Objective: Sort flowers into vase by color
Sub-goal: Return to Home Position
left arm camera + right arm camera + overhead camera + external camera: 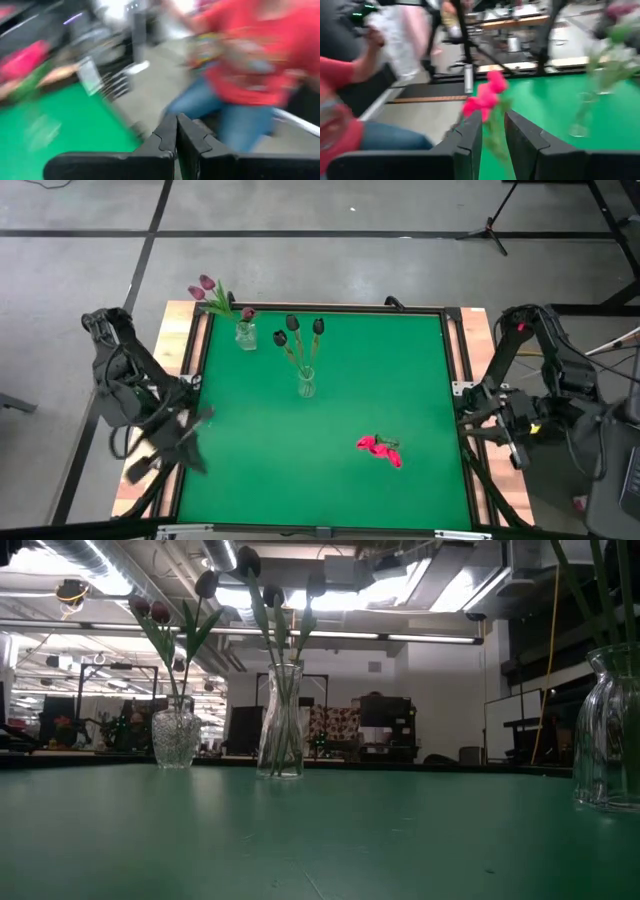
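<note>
Three glass vases stand on the green table. The far-left vase (245,336) holds mauve-purple tulips (205,287). The middle vase (306,384) holds near-black maroon tulips (292,325). Bright pink-red tulips (380,448) stand in a third vase (605,730) nearer the near edge, on the right half. My left gripper (176,136) is shut and hovers at the table's left edge (198,420). My right gripper (493,136) is open beside the table's right edge (468,418); the pink-red tulips (487,95) show beyond its gap, apart from it.
A person in a red shirt and jeans (250,55) is beside the table and also shows in the right wrist view (340,125). Wooden borders (190,360) frame the green mat. Bare mat (270,470) lies between the vases and the near edge.
</note>
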Controlling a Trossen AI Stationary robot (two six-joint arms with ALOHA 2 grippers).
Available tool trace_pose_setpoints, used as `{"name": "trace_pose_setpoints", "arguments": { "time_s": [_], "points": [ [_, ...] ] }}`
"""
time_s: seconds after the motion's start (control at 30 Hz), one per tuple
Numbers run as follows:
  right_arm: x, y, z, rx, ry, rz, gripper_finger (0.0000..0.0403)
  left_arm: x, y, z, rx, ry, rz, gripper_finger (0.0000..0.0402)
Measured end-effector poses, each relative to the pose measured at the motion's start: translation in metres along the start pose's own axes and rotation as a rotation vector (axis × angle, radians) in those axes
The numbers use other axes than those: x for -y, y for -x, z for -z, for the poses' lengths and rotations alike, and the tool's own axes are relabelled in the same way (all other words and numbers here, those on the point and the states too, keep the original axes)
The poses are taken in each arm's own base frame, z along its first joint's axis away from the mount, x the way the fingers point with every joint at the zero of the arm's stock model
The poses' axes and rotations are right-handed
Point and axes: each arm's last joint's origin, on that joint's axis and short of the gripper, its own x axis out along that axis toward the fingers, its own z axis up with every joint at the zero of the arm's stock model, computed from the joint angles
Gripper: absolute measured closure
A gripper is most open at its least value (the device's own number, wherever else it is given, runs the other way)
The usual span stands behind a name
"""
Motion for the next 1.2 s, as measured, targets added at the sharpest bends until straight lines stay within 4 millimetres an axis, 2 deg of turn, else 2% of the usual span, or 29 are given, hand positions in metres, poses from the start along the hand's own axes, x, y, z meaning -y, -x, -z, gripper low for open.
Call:
{"name": "trace_pose_setpoints", "arguments": {
  "time_s": [0.13,0.27,0.37,0.5,0.8,1.0,1.2],
  "points": [
    [0.001,-0.001,0.012,0.031,0.019,-0.188,0.0320,0.006,0.011,0.003,0.140,-0.142,0.287,0.0401],
    [0.006,0.002,0.023,0.227,0.122,-0.518,0.0320,0.001,0.024,0.019,0.239,-0.108,0.293,0.0401],
    [0.014,0.006,0.040,0.407,0.225,-0.733,0.0320,-0.002,0.030,0.032,0.356,-0.089,0.297,0.0401],
    [0.024,0.001,0.064,0.451,0.207,-0.731,0.0320,-0.005,0.035,0.054,0.483,-0.059,0.317,0.0401],
    [0.027,-0.004,0.091,0.531,0.149,-0.807,0.0320,-0.011,0.022,0.115,0.677,0.008,0.336,0.0401],
    [0.035,-0.009,0.108,0.652,-0.010,-0.914,0.0320,-0.015,0.017,0.154,0.815,0.094,0.384,0.0401],
    [0.049,-0.026,0.131,0.690,-0.141,-0.942,0.0320,-0.018,0.013,0.180,0.858,0.145,0.414,0.0401]
  ]
}}
